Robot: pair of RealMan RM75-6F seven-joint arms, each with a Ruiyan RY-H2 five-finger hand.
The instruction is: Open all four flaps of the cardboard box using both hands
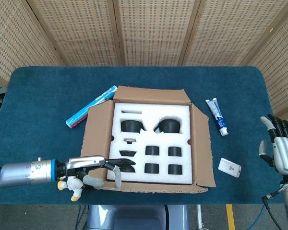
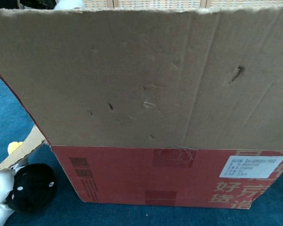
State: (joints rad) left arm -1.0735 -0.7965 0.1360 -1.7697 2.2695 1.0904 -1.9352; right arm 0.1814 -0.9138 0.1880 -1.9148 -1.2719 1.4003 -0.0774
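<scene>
Three flaps (image 1: 201, 151) spread, foam exposed.

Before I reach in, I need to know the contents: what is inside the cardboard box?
The box holds a white foam insert with dark objects in its pockets; one pocket shows something pale. What lies under the foam is covered.
</scene>
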